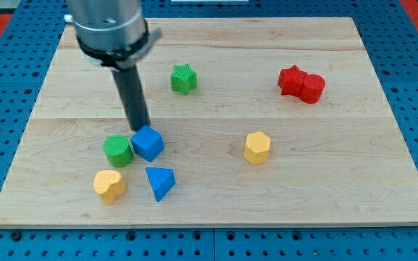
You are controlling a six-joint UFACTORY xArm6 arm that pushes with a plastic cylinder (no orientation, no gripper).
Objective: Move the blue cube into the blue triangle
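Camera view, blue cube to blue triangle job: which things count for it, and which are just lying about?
In the job:
- blue cube
- blue triangle, just below the cube, apart from it
- my tip, at the cube's upper edge

Lying about:
- green cylinder, beside the cube
- yellow heart
- yellow hexagon
- green star
- red blocks, two together
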